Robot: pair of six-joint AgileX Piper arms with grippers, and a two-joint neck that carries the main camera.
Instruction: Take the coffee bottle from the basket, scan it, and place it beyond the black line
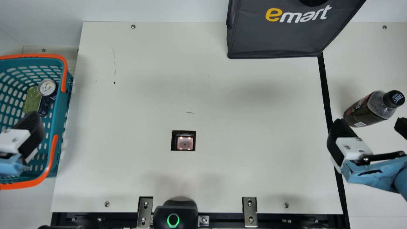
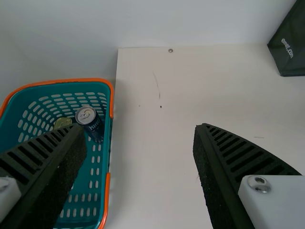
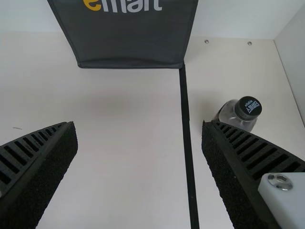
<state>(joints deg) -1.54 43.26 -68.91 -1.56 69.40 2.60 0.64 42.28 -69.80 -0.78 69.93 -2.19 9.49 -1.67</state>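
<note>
Black-capped coffee bottle [image 1: 369,109]: upright, right of the black line [image 1: 325,89]; long axis vertical, cap skyward.
Left end effector [image 1: 31,132]: spread, empty, over the basket [image 1: 60,124].
Right end effector [image 1: 370,124]: spread, empty, near the bottle.

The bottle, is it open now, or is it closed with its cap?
Closed: in the main view, a black cap sits on top of the bottle; the right wrist view agrees.
</note>
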